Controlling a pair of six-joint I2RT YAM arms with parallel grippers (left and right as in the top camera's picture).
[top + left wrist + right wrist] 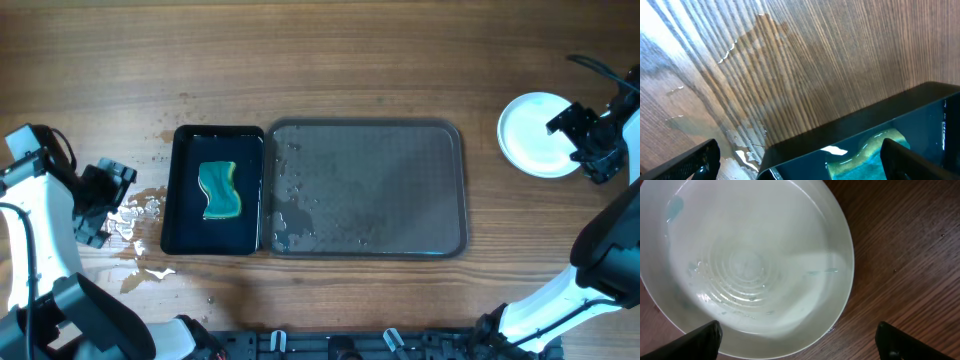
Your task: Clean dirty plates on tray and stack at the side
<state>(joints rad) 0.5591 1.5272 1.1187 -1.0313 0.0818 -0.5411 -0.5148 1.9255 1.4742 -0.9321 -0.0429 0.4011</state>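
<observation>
Upper right of the overhead frame, the white plate [530, 135] lay flat on the surface, well apart from the dark grey tray [400, 190]; that looked like the side spot for cleaned ones. The right gripper [577, 143] hovered at its edge, fingers wide apart, clamping nothing. Far left, the left gripper [108, 203] hung with fingers spread beside the black basin [185, 190], handy for its green sponge [220, 190].

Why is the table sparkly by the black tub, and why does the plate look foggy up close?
Overhead: light glints off spilled water on the table beside the basin. Left wrist: the same white glare streaks the wet wood. Right wrist: the plate is wet and softly focused, with a grey shadow across it.
</observation>
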